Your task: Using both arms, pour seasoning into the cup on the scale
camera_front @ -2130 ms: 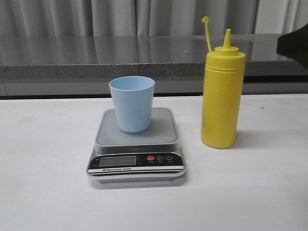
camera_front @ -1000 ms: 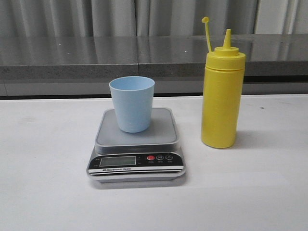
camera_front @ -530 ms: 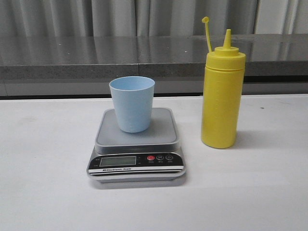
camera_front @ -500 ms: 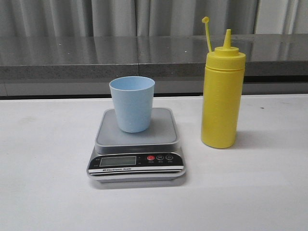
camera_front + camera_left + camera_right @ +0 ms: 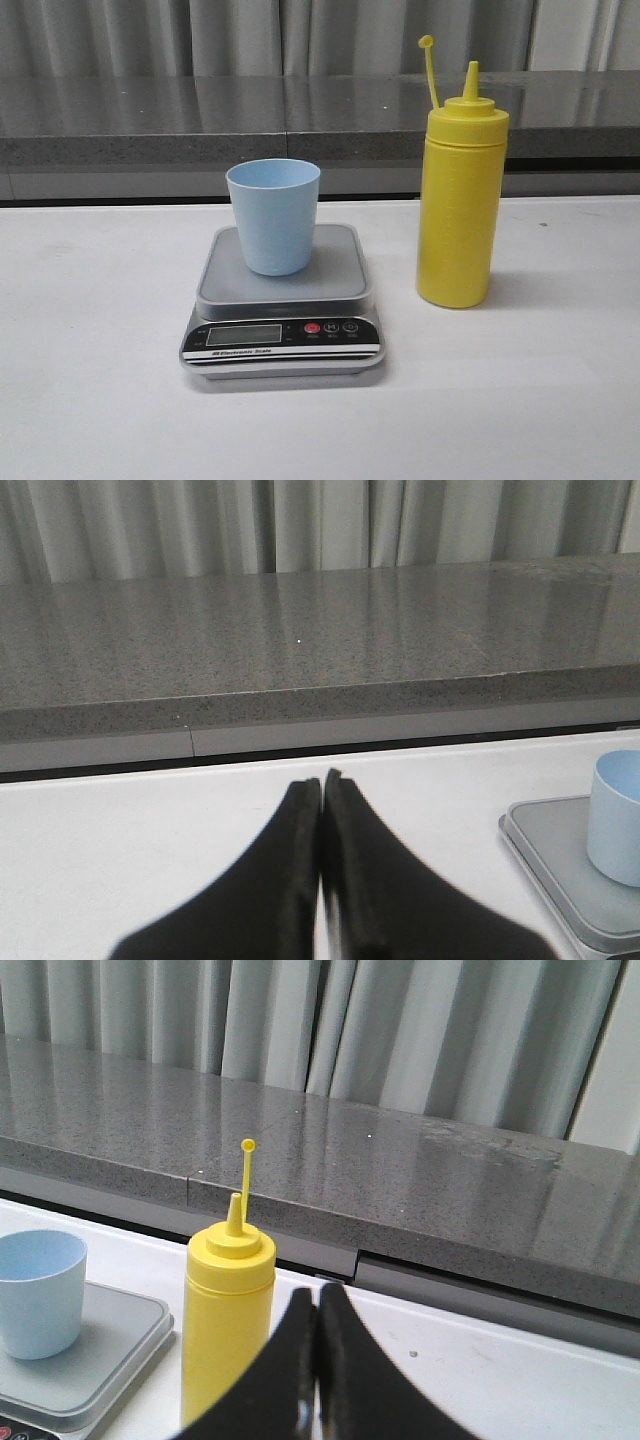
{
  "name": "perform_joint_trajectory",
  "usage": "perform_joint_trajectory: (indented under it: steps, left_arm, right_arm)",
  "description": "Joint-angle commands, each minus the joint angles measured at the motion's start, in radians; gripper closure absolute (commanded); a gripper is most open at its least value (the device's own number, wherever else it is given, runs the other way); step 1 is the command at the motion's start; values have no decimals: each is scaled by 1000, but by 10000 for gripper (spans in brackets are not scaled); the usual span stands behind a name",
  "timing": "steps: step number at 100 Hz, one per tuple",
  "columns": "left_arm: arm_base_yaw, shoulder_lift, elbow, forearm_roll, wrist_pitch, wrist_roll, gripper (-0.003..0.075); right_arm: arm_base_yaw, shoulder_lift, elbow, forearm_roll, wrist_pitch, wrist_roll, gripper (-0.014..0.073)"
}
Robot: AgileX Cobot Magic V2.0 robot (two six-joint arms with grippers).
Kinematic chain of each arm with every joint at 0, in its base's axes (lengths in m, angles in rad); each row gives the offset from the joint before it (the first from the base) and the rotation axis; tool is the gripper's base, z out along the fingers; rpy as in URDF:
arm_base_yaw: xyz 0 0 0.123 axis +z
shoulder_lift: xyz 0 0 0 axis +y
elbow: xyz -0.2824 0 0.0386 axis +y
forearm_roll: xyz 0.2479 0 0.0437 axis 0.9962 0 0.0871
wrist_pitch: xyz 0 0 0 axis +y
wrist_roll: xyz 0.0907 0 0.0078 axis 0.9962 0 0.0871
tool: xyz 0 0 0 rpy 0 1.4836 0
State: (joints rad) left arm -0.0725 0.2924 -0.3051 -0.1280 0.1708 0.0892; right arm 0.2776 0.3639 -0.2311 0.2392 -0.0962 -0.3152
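Presumably the seasoning (image 5: 459, 198), seen upright on the table just right of the scale (image 5: 285, 300) bearing the cup (image 5: 273, 215), is best gripped mid-body, being judged smooth, squeezable and top-heavy, while left gripper (image 5: 320, 790) and right gripper (image 5: 317, 1300) are pressed closed on nothing.

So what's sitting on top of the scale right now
Only the light blue cup stands upright on the grey platform of the scale. The yellow squeeze bottle stands beside the scale, on the table. The cup's inside is partly visible from these angles.
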Motion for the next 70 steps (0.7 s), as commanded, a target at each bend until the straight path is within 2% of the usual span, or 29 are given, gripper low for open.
perform_joint_trajectory:
  steps: [1,12,36,52,63,70]
  left_arm:
    - [2,7,-26,-6,-82,-7,738]
    - [2,7,-26,-6,-82,-7,738]
    - [2,7,-26,-6,-82,-7,738]
    - [2,7,-26,-6,-82,-7,738]
    - [2,7,-26,-6,-82,-7,738]
    - [2,7,-26,-6,-82,-7,738]
  right_arm:
    - [-8,-7,-25,-12,-75,-9,713]
    - [-16,-42,-17,-74,-77,11,713]
    - [-187,-171,44,-245,-68,289,713]
    - [-282,-297,108,-260,-25,315,713]
    - [-319,-391,153,-269,38,352,713]
    - [-330,-388,179,-290,53,383,713]
